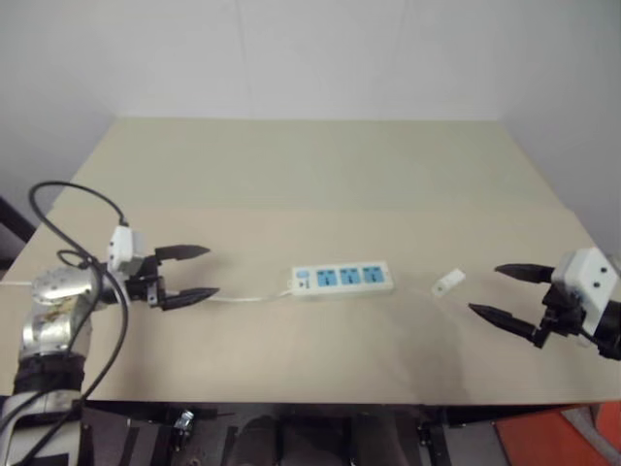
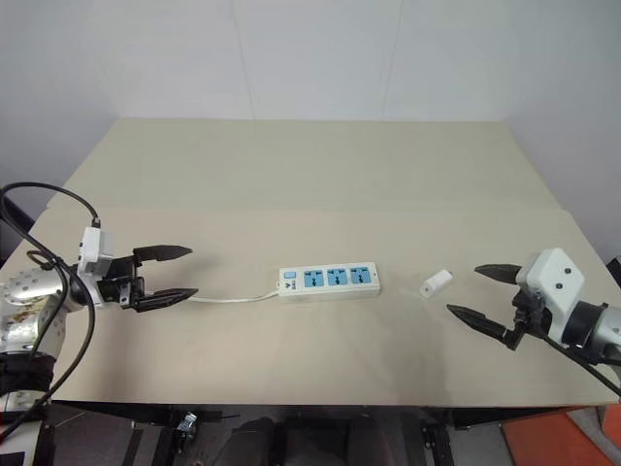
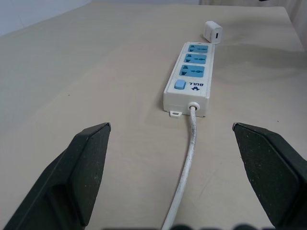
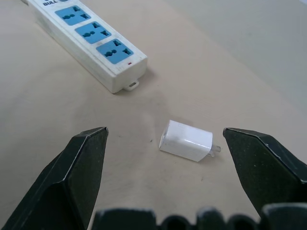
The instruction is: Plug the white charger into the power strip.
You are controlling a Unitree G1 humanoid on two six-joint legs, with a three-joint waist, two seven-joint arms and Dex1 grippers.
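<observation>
**Charger lying loose, both grippers gaping over the table**

The strip (image 2: 329, 280) is lying flat at the centre of the head views, on a matte beige table (image 2: 310, 175). It is a long white bar carrying three blue socket faces and a small blue switch at its left end, where a thin white cord (image 2: 233, 298) is trailing left.

The charger (image 2: 436, 282), a small smooth white block, is lying on its side just right of the strip, apart from it.

The left gripper (image 2: 175, 273) is hanging at the left of the frame, its tapered black fingers spread wide and holding nothing, with the cord's end running toward them. The right gripper (image 2: 485, 291) is hanging at the lower right, likewise spread wide and empty, its tips near the charger but not touching.

The right wrist view is showing what the head views are not: two short metal prongs jutting from the charger's (image 4: 186, 140) end, which is facing away from the strip's near end, and the block is sitting in the open space between the fingers (image 4: 76, 177).

The left wrist view is showing the strip's (image 3: 189, 76) switch, a small mounting tab, and the cord entering its end.
</observation>
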